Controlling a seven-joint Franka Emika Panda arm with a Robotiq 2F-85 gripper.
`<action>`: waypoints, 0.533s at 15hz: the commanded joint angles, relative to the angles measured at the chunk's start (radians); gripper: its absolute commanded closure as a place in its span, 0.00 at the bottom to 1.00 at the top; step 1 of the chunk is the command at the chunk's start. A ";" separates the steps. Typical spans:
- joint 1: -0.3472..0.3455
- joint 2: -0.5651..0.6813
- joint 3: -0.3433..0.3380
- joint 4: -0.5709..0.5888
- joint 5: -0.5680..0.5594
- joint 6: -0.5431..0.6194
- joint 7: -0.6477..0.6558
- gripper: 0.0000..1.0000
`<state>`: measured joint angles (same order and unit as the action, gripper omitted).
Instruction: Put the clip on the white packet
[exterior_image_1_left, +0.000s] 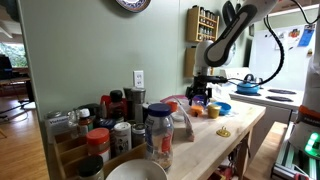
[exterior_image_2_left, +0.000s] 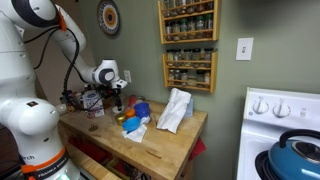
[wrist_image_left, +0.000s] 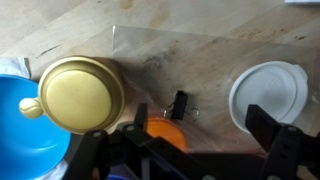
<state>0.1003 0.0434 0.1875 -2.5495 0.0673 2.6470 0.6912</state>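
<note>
As the wrist view shows, the tool (wrist_image_left: 178, 140) has its jaws apart, with the clip (wrist_image_left: 181, 103) on the desk (wrist_image_left: 150, 45) just ahead, between them. In an exterior view, the white packet (exterior_image_2_left: 175, 110) sits well apart from the tool (exterior_image_2_left: 113, 92), near a desk edge, with bare wood in front.

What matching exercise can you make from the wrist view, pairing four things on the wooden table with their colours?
Things:
1. clip
2. knobbed pot
3. round disc
4. item at left edge

Colours:
A. white
B. blue
C. black
D. gold

Pairs: 1-C, 2-D, 3-A, 4-B
</note>
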 joint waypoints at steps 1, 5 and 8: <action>0.026 0.051 -0.030 0.005 -0.004 0.057 0.048 0.00; 0.045 0.096 -0.044 0.009 0.004 0.129 0.078 0.00; 0.057 0.112 -0.062 0.009 0.001 0.155 0.094 0.00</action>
<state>0.1291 0.1280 0.1541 -2.5443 0.0680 2.7656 0.7561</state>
